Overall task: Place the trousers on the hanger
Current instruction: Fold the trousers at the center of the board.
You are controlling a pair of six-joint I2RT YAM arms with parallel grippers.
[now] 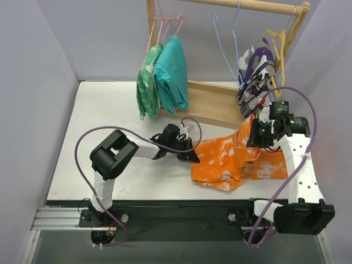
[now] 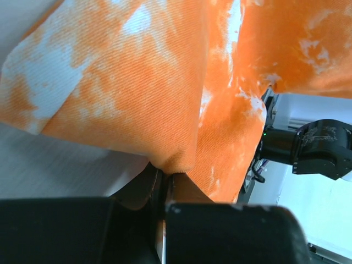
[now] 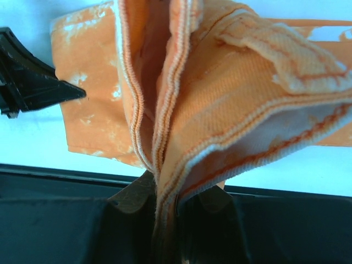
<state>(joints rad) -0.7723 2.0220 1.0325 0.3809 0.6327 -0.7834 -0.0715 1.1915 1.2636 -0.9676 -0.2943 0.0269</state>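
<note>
The orange trousers with white splotches lie on the table's right half, their middle part lifted. My left gripper is shut on their left edge; in the left wrist view the cloth runs into the closed jaws. My right gripper is shut on the raised middle part, where folded hems are pinched between the fingers. The light-blue hanger hangs empty on the wooden rail above and behind the trousers.
A wooden rack stands at the back of the table. Pink hangers carry a teal garment and a green one at left. A yellow hanger and purple-white garment hang at right.
</note>
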